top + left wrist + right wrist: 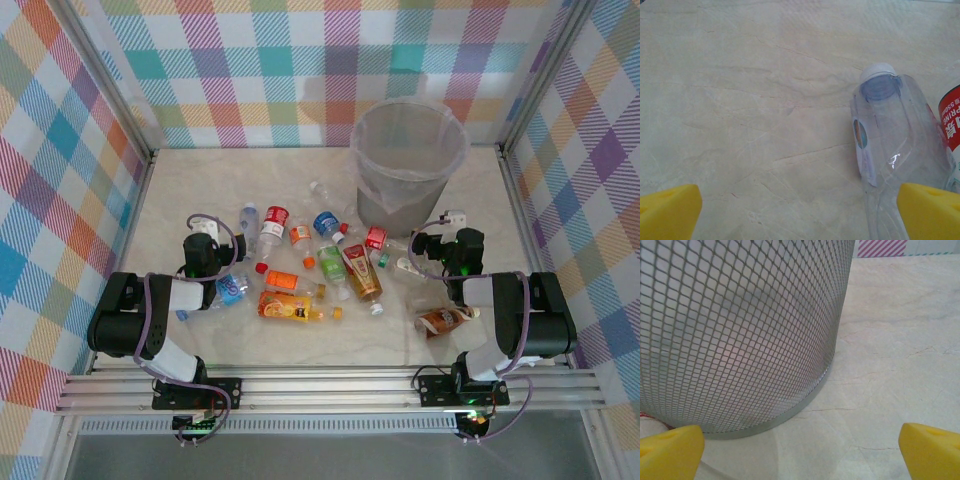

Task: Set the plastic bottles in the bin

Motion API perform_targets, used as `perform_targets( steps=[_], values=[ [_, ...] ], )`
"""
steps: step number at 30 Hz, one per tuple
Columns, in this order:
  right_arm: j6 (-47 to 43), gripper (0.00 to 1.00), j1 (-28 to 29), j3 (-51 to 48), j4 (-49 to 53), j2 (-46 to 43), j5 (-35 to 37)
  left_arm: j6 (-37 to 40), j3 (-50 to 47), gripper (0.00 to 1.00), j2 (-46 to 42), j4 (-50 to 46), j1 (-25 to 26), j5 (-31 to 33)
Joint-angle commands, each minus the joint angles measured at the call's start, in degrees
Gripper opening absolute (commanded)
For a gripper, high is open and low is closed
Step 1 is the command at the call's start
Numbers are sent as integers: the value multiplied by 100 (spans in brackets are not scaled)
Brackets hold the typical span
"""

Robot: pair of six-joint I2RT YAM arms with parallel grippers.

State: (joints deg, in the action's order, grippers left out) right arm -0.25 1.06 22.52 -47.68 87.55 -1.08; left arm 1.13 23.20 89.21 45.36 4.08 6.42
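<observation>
Left pincer (800, 215): jaws wide apart, nothing between them but bare table (750, 110). A clear bottle (890, 150) lies ahead and off to its right side, pale cap (878, 74) pointing away and its lower body running in by the right-hand fingertip. A red-labelled bottle (951, 122) sits just beyond it, further right.

Right pincer (800, 455): jaws likewise wide apart and empty. The bin (740, 330) stands directly ahead and to its left, mesh wall close, base on the table.

From overhead, the remaining bottles (362, 270) lie scattered on their sides between the two arms, on the near side of the bin; none can be seen inside it. The task is judged barely begun.

Handling assessment: the bottles look empty, so very light, thin-walled and easily crushed. The round, smooth sides will probably roll or squirt out under an off-centre pinch.

Recommended hold: across the body at mid-length, over the label where there is some friction, or at the stiffer neck below the cap. The left pincer would need to shift right to centre on the clear bottle.
</observation>
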Motion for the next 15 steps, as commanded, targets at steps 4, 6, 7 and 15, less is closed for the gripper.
perform_targets(
  steps=[4, 6, 7, 15],
  values=[
    [78, 100, -71, 112, -4, 52, -9, 63, 108, 100, 44, 59, -3, -105],
    [80, 100, -73, 102, -4, 45, -19, 68, 109, 100, 44, 60, 3, -105],
    [78, 100, -71, 87, -24, 35, 12, 66, 106, 100, 50, 52, -3, -104],
    [200, 100, -71, -235, -291, -354, 296, 56, 18, 100, 14, 189, 14, 2]
  ],
)
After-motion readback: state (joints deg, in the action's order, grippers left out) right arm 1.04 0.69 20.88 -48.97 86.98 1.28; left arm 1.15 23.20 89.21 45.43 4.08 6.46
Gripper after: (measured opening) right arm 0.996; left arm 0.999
